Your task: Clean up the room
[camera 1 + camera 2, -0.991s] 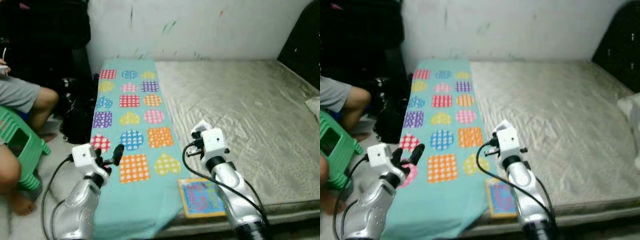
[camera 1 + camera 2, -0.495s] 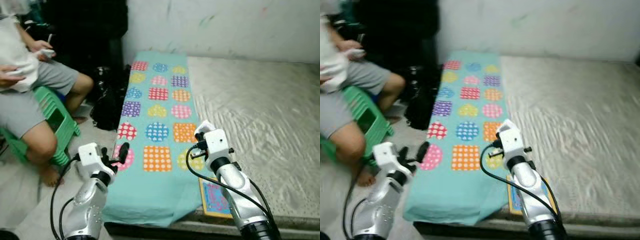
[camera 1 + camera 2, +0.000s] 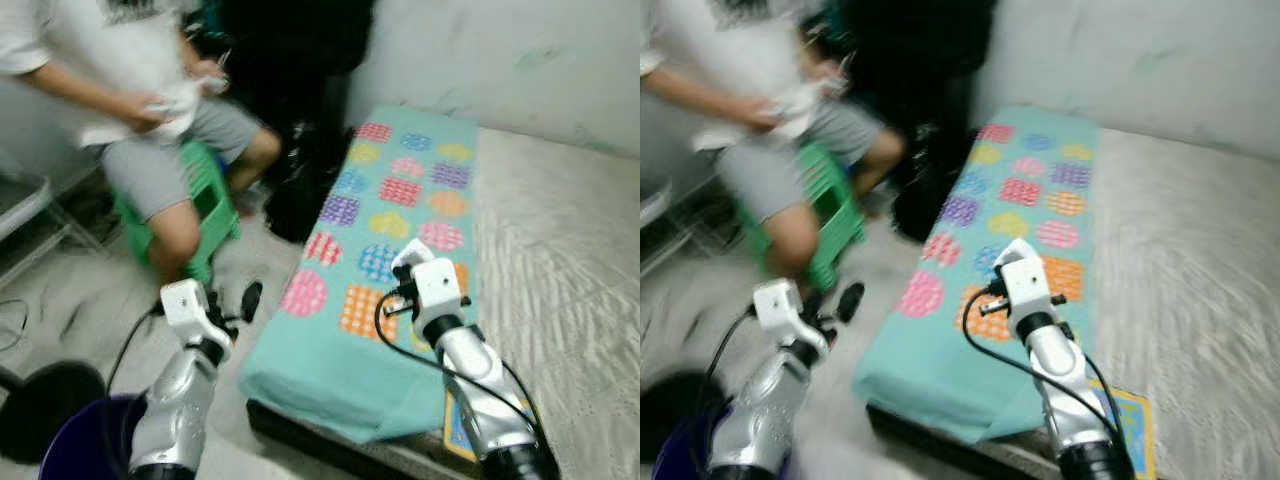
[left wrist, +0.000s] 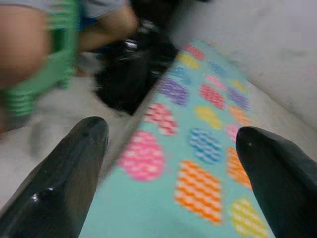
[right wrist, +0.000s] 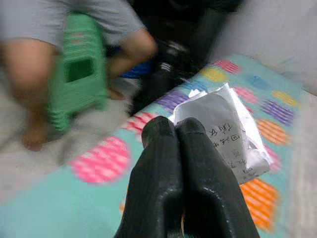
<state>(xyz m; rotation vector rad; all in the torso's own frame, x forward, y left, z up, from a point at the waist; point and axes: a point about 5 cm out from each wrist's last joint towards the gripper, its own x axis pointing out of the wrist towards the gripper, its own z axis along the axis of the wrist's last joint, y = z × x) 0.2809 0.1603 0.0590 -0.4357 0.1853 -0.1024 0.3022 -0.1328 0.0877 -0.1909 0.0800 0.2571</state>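
Observation:
My right gripper [image 5: 174,126] is shut on a crumpled white paper [image 5: 223,129] with writing on it, held above the teal blanket [image 3: 400,200] patterned with coloured dotted shapes. In the eye views the paper [image 3: 411,255] pokes out above the right wrist. My left gripper [image 4: 168,148] is open and holds nothing. It hangs over the floor beside the bed's left edge [image 3: 236,308]. A dark blue bin [image 3: 80,440] shows at the bottom left, below my left arm.
A person sits on a green stool [image 3: 208,205] to the left of the bed. A black bag [image 3: 300,190] lies between the stool and the bed. The grey mattress [image 3: 560,250] stretches right. A colourful book [image 3: 1130,420] lies at its front edge.
The camera has swung left, bringing the floor, the seated person and the blue bin into view. Both grippers keep their pose and the right one still holds the paper.

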